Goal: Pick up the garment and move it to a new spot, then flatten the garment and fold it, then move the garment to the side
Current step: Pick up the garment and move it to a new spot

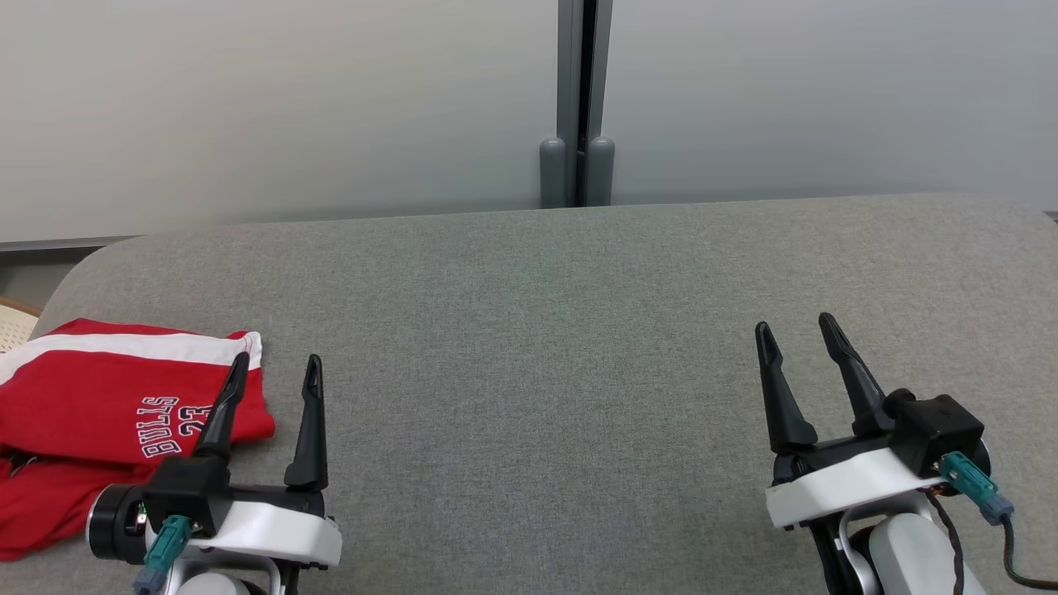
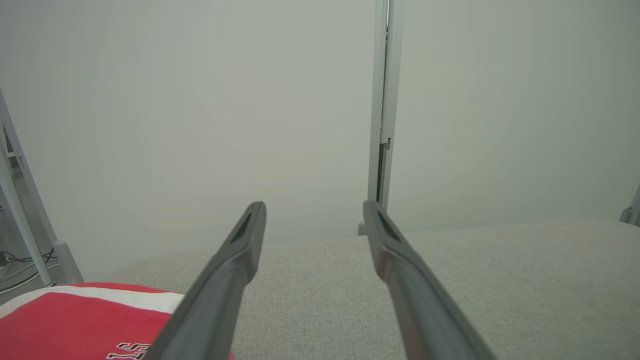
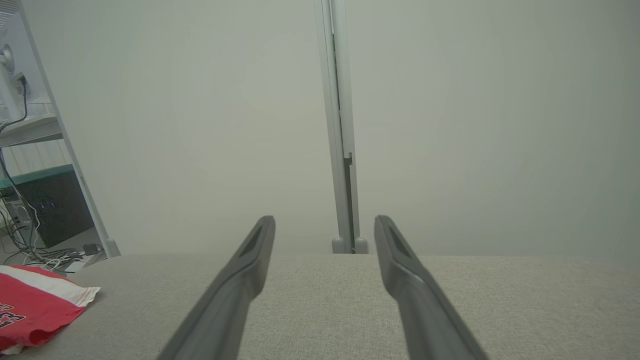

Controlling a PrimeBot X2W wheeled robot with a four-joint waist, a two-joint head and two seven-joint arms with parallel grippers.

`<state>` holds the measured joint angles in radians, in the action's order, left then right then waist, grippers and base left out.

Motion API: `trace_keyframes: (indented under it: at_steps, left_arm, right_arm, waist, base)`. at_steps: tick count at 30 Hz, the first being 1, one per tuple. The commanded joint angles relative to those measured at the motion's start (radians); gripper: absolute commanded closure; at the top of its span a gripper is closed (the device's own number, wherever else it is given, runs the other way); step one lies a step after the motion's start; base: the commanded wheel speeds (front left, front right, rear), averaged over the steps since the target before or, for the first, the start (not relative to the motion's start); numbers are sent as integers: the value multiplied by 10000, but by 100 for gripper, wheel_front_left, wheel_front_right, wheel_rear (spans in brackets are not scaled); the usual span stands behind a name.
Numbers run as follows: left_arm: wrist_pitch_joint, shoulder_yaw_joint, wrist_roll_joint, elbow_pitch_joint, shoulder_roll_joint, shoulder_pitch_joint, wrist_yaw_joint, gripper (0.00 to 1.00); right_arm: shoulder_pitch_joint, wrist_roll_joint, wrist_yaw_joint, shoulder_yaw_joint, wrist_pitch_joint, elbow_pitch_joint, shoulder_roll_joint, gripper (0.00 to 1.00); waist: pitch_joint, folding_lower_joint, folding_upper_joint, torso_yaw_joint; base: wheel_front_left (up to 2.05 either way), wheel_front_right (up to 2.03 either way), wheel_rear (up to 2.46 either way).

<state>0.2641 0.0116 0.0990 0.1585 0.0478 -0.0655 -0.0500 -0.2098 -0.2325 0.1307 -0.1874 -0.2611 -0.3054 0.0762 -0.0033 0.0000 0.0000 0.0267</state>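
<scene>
Folded red garment (image 1: 99,413) at the far left of a grey table (image 1: 545,347).
Left gripper (image 1: 275,369) and right gripper (image 1: 798,328) both spread, holding nothing; left just beside the garment.

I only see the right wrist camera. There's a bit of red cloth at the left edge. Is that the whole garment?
Observer: No. In the head view the red garment runs on past that picture's left edge.
Operator: Where's my other arm?
Observer: The left tool is open beside the garment, partly in front of its near edge.
Operator: What's written on it?
Observer: BULLS and 23 in white, sideways in the head view.
</scene>
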Motion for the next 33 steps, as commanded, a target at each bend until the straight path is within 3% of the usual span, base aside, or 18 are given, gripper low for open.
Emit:
trace_keyframes:
  at_steps: [1,19,33]
  left_arm:
    - [7,-14,71,7,46,-77,48,0]
    - [7,-124,143,213,47,-179,77,0]
    - [5,-675,245,517,40,-288,206,0]
  right_arm:
    - [-53,83,0,29,-62,-22,-20,0]
    - [40,-120,0,-97,-62,-113,-105,0]
    - [208,-577,0,-516,-60,125,-30,0]
  waist:
    - [1,0,0,3]
    - [39,0,0,328]
    - [77,0,0,2006]
  base:
    - [0,0,0]
    - [0,0,0]
    - [0,0,0]
